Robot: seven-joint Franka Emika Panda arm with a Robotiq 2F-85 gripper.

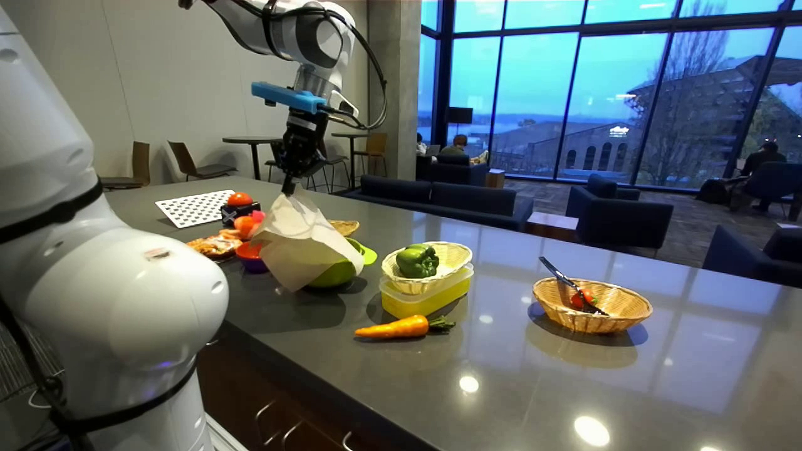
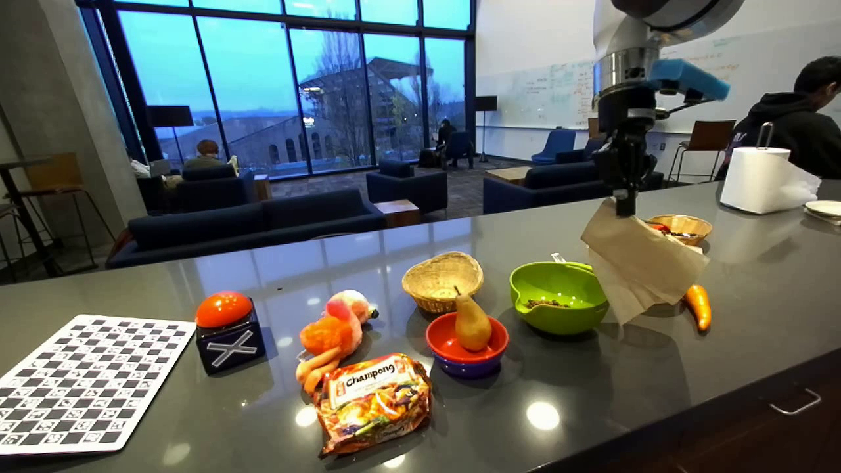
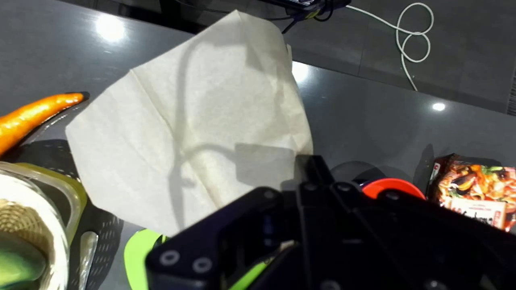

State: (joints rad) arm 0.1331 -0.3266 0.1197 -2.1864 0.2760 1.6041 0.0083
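My gripper, also in an exterior view and the wrist view, is shut on the edge of a creased pale paper sheet. The sheet hangs down from the fingertips in both exterior views and spreads out below them in the wrist view. It hangs beside a green bowl and covers part of it in an exterior view. Small brown bits lie in the bowl. In the wrist view, the sheet and gripper hide most of the bowl.
Near the bowl are a carrot, a yellow container bearing a basket with a green pepper, a red bowl with a pear, and an empty basket. Noodles, a plush bird and a red button stand farther along.
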